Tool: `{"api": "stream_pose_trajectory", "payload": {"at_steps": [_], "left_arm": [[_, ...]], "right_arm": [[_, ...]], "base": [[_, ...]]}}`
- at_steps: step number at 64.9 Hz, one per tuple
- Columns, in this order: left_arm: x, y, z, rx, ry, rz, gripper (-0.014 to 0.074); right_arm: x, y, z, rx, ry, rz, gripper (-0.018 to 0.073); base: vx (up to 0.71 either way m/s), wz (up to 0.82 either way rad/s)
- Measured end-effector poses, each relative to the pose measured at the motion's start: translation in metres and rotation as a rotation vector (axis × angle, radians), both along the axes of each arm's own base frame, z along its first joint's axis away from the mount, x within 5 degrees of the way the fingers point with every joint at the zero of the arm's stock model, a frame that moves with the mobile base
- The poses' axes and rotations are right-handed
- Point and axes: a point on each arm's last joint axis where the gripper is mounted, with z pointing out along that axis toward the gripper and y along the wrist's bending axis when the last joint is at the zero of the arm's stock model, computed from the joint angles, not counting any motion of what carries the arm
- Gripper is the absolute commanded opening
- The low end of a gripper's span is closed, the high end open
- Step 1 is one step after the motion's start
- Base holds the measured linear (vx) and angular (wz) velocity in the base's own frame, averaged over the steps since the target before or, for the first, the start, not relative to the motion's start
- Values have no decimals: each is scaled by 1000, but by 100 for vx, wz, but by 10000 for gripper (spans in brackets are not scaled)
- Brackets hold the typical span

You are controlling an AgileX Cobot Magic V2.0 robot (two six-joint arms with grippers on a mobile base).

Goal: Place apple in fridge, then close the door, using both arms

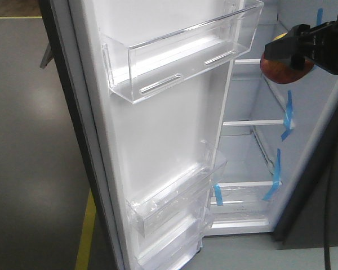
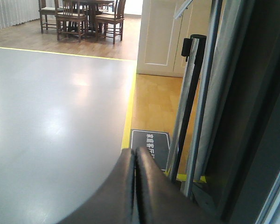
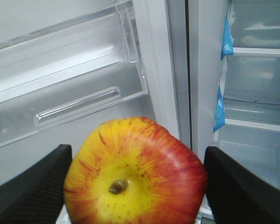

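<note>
Apple [image 3: 130, 168] clamped in R tool [image 3: 137, 186], L tool [image 2: 135, 158] closed, fridge door [image 1: 158, 129] open.

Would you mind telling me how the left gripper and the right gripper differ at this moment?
The left gripper has its jaws shut together on nothing; the right gripper has its jaws held apart by the apple it grips. The left faces grey floor; the right faces the open fridge. Both are dark.
</note>
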Motion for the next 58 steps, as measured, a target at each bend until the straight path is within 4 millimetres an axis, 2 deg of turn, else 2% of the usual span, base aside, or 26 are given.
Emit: {"api": "stream_pose_trajectory", "payload": {"at_steps": [58], "left_arm": [[0, 0, 0, 0, 0, 0, -5]], "right_arm": [[0, 0, 0, 0, 0, 0, -5]], "base": [[0, 0]]}}
